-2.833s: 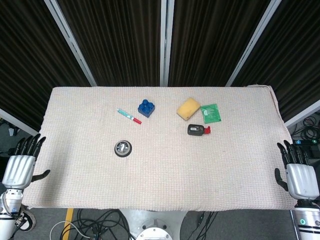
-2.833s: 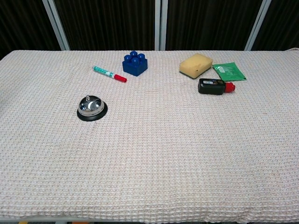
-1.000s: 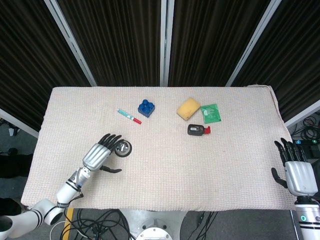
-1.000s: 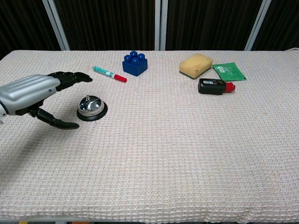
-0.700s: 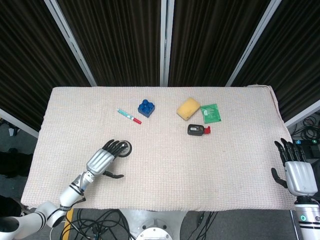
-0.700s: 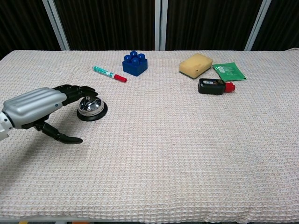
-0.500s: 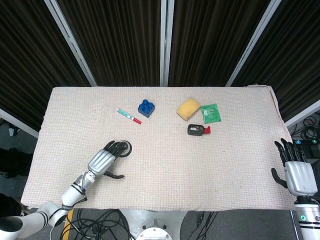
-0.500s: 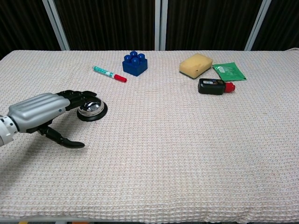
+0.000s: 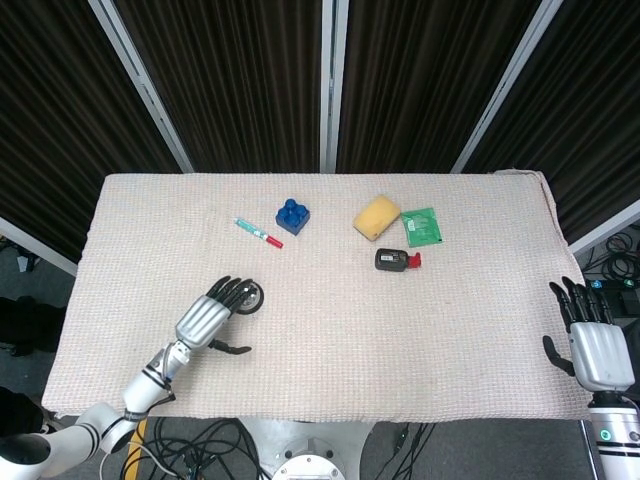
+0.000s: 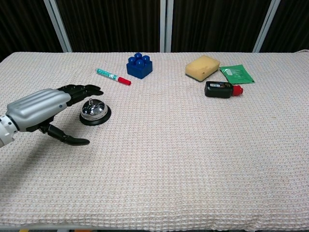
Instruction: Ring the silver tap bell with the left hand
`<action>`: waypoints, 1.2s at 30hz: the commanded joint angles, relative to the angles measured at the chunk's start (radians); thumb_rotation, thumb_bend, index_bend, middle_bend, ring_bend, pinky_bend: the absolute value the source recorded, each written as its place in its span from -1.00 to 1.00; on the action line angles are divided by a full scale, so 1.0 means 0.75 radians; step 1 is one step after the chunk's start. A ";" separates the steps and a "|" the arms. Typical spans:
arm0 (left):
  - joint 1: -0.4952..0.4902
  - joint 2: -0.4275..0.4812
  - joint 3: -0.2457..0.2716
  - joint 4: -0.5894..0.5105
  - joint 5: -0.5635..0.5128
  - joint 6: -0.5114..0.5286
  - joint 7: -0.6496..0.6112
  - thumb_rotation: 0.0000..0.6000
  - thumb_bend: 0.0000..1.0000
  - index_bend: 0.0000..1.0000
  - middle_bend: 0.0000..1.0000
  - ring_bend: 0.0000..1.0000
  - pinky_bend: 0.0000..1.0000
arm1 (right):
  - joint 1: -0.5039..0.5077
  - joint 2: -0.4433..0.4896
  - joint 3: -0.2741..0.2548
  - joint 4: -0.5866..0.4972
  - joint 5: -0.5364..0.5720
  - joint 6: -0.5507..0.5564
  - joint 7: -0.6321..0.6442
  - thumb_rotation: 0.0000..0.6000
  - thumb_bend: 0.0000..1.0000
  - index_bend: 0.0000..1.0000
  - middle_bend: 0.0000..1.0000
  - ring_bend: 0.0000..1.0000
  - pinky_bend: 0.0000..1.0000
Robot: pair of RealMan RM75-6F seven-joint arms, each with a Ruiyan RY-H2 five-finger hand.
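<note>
The silver tap bell [image 10: 94,111] on its black base stands on the left part of the cloth-covered table [image 10: 193,159]. My left hand [image 10: 41,108] hovers beside and over it from the left, palm down, its dark fingertips [image 10: 89,89] stretched just above the bell's button and its thumb low near the cloth. It holds nothing. In the head view the left hand [image 9: 205,318] covers most of the bell [image 9: 254,298]. My right hand [image 9: 598,352] hangs open off the table's right front corner, far from the bell.
Behind the bell lie a green marker with a red cap [image 10: 113,76] and a blue brick [image 10: 139,66]. At the back right are a yellow sponge [image 10: 202,67], a green packet [image 10: 236,74] and a black bottle with a red cap [image 10: 222,89].
My left hand came in from the table's left edge and lowered its fingers onto the bell's top; since half a second ago the fingers have lifted slightly off it. The right hand barely moved.
</note>
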 commanded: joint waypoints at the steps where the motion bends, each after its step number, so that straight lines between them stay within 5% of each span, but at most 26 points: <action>1: -0.001 0.004 0.034 -0.008 -0.001 -0.063 0.018 -0.08 -1.00 -1.00 -1.00 -1.00 -1.00 | 0.000 0.000 0.000 -0.001 0.001 0.000 0.003 1.00 -0.42 -1.00 -1.00 -1.00 -1.00; 36: -0.015 0.011 0.001 -0.033 -0.032 -0.033 0.034 -0.07 -1.00 -1.00 -1.00 -1.00 -1.00 | 0.002 0.001 -0.002 0.005 0.009 -0.015 0.021 1.00 -0.42 -1.00 -1.00 -1.00 -1.00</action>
